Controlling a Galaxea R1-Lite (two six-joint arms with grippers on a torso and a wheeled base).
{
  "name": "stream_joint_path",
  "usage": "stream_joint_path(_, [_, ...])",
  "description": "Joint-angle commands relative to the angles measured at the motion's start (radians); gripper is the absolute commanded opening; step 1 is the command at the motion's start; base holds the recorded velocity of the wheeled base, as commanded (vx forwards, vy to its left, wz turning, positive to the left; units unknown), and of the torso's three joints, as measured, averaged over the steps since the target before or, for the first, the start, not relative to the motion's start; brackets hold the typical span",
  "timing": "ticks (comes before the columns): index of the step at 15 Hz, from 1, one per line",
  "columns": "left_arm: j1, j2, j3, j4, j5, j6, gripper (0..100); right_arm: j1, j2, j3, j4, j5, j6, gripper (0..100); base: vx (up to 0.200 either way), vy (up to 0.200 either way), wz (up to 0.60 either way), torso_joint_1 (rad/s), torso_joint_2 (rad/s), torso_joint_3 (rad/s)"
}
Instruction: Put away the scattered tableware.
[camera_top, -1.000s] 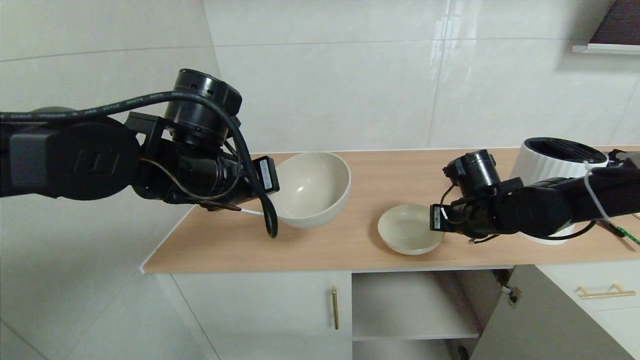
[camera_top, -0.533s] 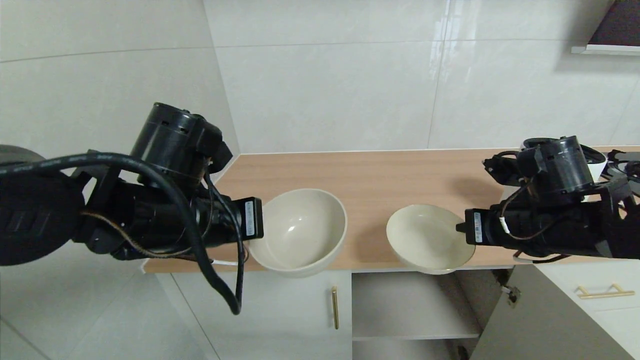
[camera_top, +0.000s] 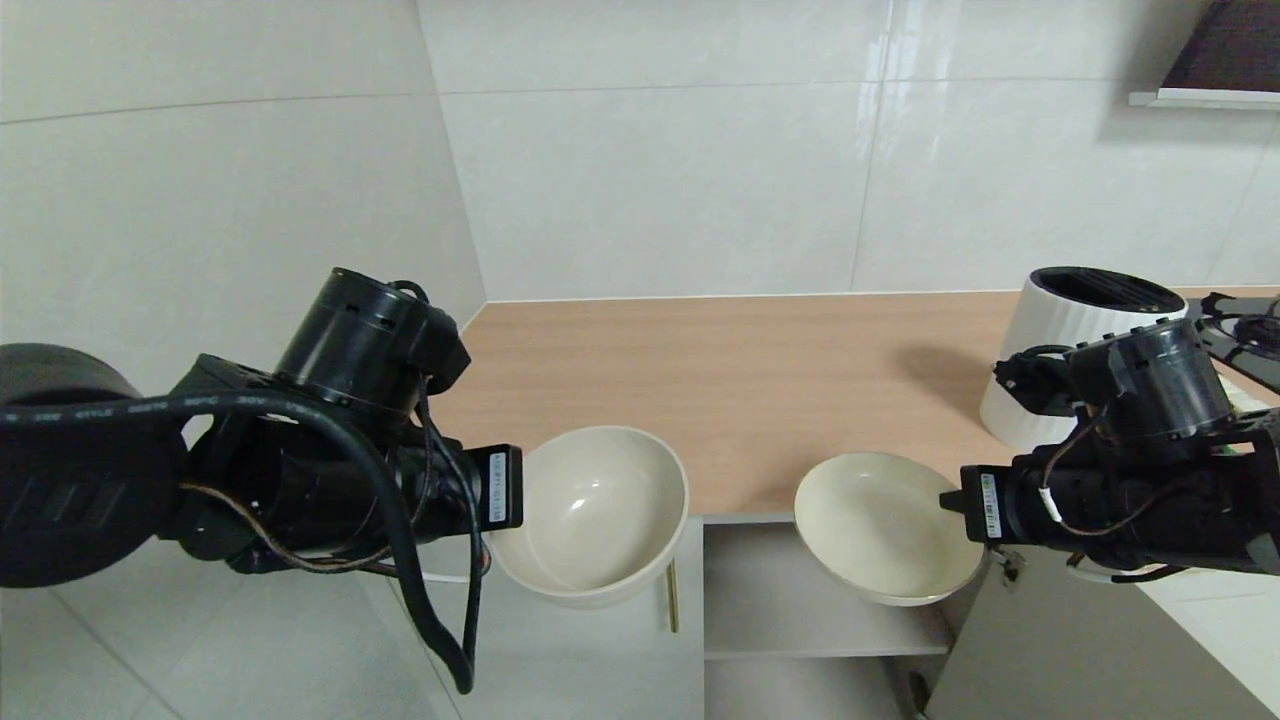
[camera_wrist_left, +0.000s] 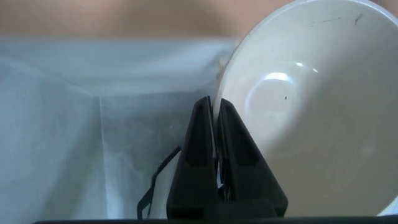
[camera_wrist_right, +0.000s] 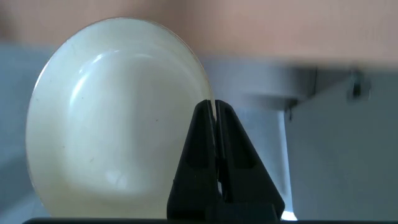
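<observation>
Trouble, if it comes, starts at the rims. On the left, the left claw (camera_top: 518, 487) is clenched on the edge of the deep bowl (camera_top: 590, 515), pinching only a thin bit of rim. The bowl hangs in the air past the front edge of the counter (camera_top: 760, 380), in front of the closed cupboard door with the brass handle (camera_top: 672, 600). All its weight sits out beyond the fingers, so if you swing or stop sharply it could pivot in the grip or slide out and drop to the floor.

Between the two bowls and lower down is the open cupboard shelf (camera_top: 790, 635), likely where both are headed. Bring them in together and they could knock each other, or catch the counter edge above the opening.

To the right, the right claw (camera_top: 950, 500) grasps the rim of the shallow bowl (camera_top: 885, 530) the same way, tilted, in front of the opening. Just beside it stands the open cupboard door (camera_top: 1040, 650), which your forearm could strike as you lower. The white ribbed pot (camera_top: 1085, 340) sits on the counter behind that arm, near enough for the wrist to nudge.
</observation>
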Motion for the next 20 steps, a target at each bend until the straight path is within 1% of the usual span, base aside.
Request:
stream_joint_path(1, [-0.001,0.005,0.001,-0.001,-0.001,0.001,0,0.0,-0.003,0.006,0.0,0.0,0.0,0,-0.2,0.0,0.0,-0.007,-0.01,0.007])
stream_joint_path(3, [-0.001,0.006,0.001,-0.001,-0.001,0.001,0,0.0,-0.003,0.008,0.0,0.0,0.0,0,-0.2,0.0,0.0,0.005,0.0,0.007])
stream_joint_path(11, [-0.001,0.02,0.001,-0.001,-0.001,0.002,0,0.014,0.008,0.018,0.0,0.001,-0.002,0,0.0,0.0,0.0,-0.009,0.02,0.013])
stream_joint_path(20, [0.0,0.018,0.001,-0.001,-0.001,0.002,0,0.021,0.024,0.023,0.0,0.003,-0.003,0,0.0,0.0,0.0,-0.175,0.46,0.28])
